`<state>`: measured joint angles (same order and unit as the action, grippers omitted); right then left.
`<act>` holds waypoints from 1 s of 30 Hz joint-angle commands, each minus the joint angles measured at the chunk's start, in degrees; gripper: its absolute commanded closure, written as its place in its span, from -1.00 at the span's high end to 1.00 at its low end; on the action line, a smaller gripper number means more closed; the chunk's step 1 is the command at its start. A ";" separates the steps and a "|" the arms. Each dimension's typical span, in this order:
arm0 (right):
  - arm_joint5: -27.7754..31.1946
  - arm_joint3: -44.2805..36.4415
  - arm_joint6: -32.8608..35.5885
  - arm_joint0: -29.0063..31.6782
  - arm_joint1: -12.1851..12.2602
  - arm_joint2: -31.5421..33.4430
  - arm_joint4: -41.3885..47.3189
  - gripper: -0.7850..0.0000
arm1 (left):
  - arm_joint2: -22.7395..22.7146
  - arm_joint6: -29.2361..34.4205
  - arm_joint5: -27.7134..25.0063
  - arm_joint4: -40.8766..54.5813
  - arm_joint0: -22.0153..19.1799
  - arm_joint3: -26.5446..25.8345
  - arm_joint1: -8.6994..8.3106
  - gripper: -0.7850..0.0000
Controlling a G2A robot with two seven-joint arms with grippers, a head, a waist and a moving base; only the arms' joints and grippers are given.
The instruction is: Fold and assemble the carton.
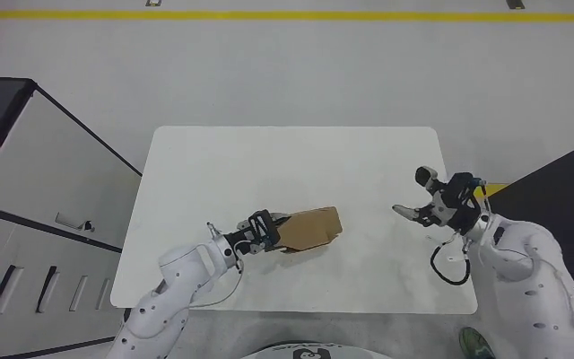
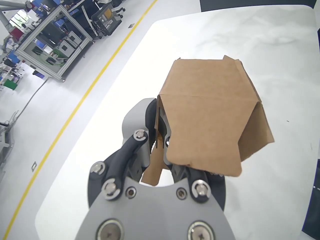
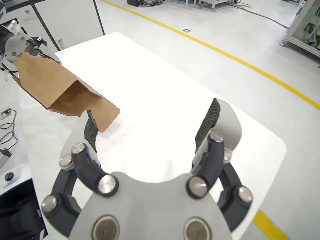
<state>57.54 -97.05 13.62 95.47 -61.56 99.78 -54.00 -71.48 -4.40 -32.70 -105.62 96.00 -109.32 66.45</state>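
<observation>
Closest up is the left claw [image 2: 162,136], clamped on one end of the carton [image 2: 207,116]. So that's one brown cardboard carton, half-formed, flaps loose. The cardboard covers one of that claw's fingers, so I can't really make it out. From above, the carton sits in the lower middle of the frame over the one white table [image 1: 269,161], open end facing the right side. Can't tell if it touches the tabletop. Two claws total: the right claw [image 3: 152,111] is at the right edge of the top frame, fingers spread wide, nothing in them, well apart from the carton.
</observation>
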 commanded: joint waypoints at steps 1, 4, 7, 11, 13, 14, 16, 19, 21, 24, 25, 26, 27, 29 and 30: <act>0.46 1.47 7.01 -0.61 0.97 -3.53 10.87 1.00 | 0.04 -0.42 -1.20 1.91 -0.40 0.35 -0.05 -1.00; 0.46 2.97 20.01 -2.40 3.07 -7.58 26.60 1.00 | -0.25 -0.71 -3.09 4.34 -1.02 0.94 -0.18 -1.00; 0.28 4.09 32.86 -5.30 5.40 -10.23 41.72 1.00 | -0.29 -0.48 -5.01 6.60 -1.67 1.53 -0.28 -1.00; -2.45 4.36 35.59 -7.36 9.05 -15.50 51.62 1.00 | -0.13 -0.45 -6.09 8.13 -2.33 1.91 -0.42 -1.00; -5.55 4.01 38.69 -8.21 10.97 -18.47 57.58 1.00 | -0.03 -0.45 -6.13 8.64 -2.53 2.09 -0.47 -1.00; -5.55 4.01 38.69 -8.21 10.97 -18.47 57.58 1.00 | 0.01 -0.34 -5.97 8.21 -2.75 1.98 -0.52 -1.00; -5.55 4.01 38.69 -8.21 10.97 -18.47 57.58 1.00 | 0.00 -0.10 -5.25 7.46 -2.82 1.84 -0.55 -1.00; -5.55 4.01 38.69 -8.21 10.97 -18.47 57.58 1.00 | 0.00 -0.10 -5.25 7.46 -2.82 1.84 -0.55 -1.00; -5.85 3.72 38.13 -7.79 10.85 -19.36 59.24 1.00 | 0.24 -0.13 -4.70 7.88 -2.73 1.97 -0.52 -1.00; -9.62 4.78 42.74 -8.80 10.95 -23.35 68.24 1.00 | 0.76 -0.90 -5.65 9.28 -3.06 2.49 -0.58 -1.00; -11.49 5.20 44.61 -9.45 11.03 -24.68 71.68 1.00 | 0.83 -0.98 -6.22 9.30 -3.33 2.58 -0.64 -1.00; -13.10 5.57 46.23 -10.37 11.12 -25.70 75.28 1.00 | 0.92 -1.33 -6.65 9.83 -3.45 2.74 -0.67 -1.00; -14.47 6.27 47.60 -11.19 11.21 -26.51 78.49 1.00 | 0.92 -1.60 -7.10 10.45 -3.58 2.94 -0.71 -1.00; -17.48 7.55 50.62 -12.93 11.43 -27.83 83.69 1.00 | 0.88 -1.62 -7.50 10.75 -3.85 3.11 -0.81 -1.00; -18.83 8.13 51.96 -13.45 11.49 -28.61 86.33 1.00 | 1.02 -1.81 -8.04 11.05 -3.94 3.18 -0.86 -1.00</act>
<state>40.29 -89.54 64.00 82.71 -50.13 71.87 28.58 -70.57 -6.07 -40.29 -94.81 92.15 -106.21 65.64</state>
